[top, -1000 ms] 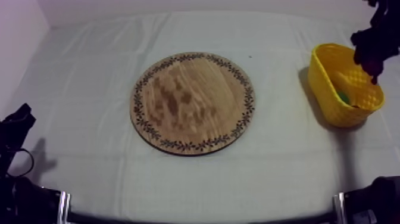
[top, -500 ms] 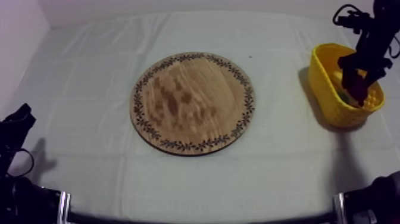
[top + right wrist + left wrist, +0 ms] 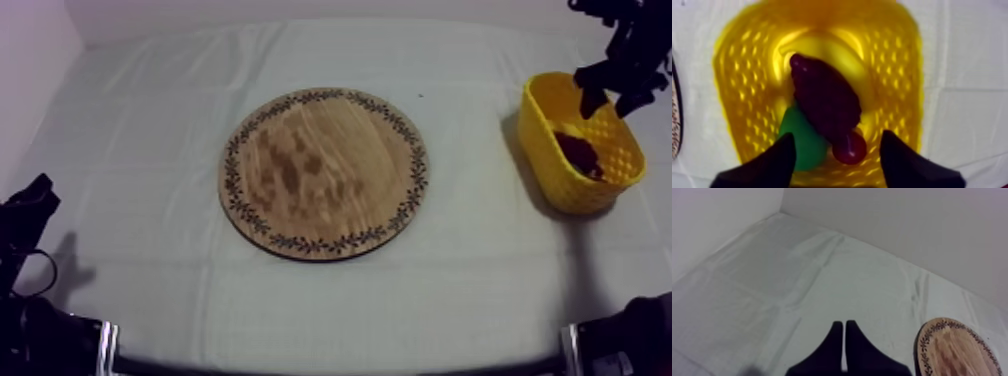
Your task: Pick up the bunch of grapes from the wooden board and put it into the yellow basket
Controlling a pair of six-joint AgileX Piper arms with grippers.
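Observation:
The dark purple bunch of grapes (image 3: 824, 102) lies inside the yellow basket (image 3: 737, 100), on top of other fruit; it shows as a dark mass (image 3: 580, 153) in the basket (image 3: 548, 150) at the table's right. My right gripper (image 3: 612, 93) hovers just above the basket's far side, open, with nothing between its fingers (image 3: 772, 160). The round wooden board (image 3: 323, 171) with a patterned rim sits bare at the table's middle. My left gripper (image 3: 845, 328) rests shut over the cloth, at the table's left edge.
A green pear (image 3: 799, 140), a small red fruit (image 3: 849, 148) and a yellow banana (image 3: 822, 50) lie in the basket under the grapes. The left arm (image 3: 25, 215) sits low at the table's left edge.
My right gripper dipped into the basket with the grapes, let them go, opened and rose toward the far side. The left arm stayed still.

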